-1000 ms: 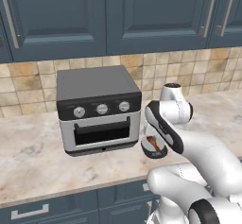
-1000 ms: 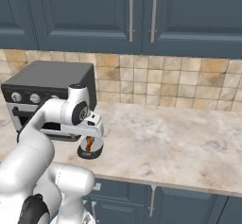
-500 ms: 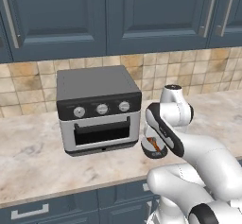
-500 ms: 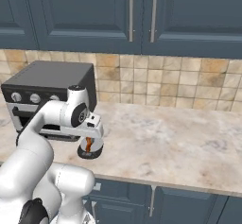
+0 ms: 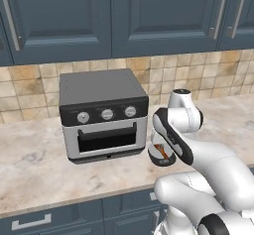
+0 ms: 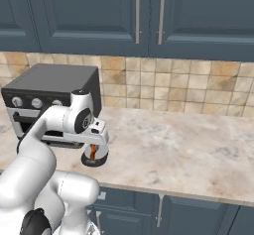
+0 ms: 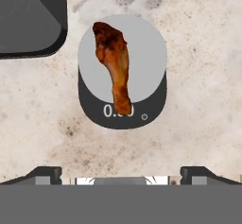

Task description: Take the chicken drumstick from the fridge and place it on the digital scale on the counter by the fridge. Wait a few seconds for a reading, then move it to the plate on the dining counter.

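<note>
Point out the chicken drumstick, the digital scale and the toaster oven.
chicken drumstick (image 7: 115,62), hand view, on its meaty upper part.
digital scale (image 7: 149,57), hand view, on the bare grey weighing pad right of the drumstick.
toaster oven (image 5: 101,87), left base view, on its dark top.

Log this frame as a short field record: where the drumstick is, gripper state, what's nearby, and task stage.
drumstick: chicken drumstick lying on the digital scale, bone end over the display
gripper: gripper open, above the scale, holding nothing
scale location: on the counter, beside the toaster oven
stage: drumstick on scale; move to plate not yet done
</note>
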Available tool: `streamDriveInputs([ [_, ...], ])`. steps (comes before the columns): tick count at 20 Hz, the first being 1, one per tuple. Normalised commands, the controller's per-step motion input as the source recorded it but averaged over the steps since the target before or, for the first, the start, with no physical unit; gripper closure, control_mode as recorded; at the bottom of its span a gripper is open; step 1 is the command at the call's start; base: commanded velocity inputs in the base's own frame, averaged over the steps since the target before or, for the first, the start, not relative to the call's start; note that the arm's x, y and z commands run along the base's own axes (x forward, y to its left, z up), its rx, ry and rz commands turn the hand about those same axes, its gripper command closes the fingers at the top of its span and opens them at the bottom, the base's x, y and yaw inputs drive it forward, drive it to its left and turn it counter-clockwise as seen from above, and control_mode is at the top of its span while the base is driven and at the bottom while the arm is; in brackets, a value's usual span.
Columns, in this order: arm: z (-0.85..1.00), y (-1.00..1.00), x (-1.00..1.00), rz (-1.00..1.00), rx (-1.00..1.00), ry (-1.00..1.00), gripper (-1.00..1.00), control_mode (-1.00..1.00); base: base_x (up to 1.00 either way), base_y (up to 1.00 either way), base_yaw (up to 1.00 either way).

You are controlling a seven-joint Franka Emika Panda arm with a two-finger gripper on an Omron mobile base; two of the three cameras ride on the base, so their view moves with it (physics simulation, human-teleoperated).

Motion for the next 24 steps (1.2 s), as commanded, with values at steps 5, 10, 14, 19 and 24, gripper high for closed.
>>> streamDriveInputs([
  [5,0.0,0.0,0.0,0.0,0.0,0.0,-1.0,-1.0,0.0,0.0,0.0],
  [10,0.0,0.0,0.0,0.0,0.0,0.0,-1.0,-1.0,0.0,0.0,0.0],
  [14,0.0,0.0,0.0,0.0,0.0,0.0,-1.0,-1.0,0.0,0.0,0.0],
  [19,0.0,0.0,0.0,0.0,0.0,0.0,-1.0,-1.0,0.0,0.0,0.0],
  [24,0.0,0.0,0.0,0.0,0.0,0.0,-1.0,-1.0,0.0,0.0,0.0],
])
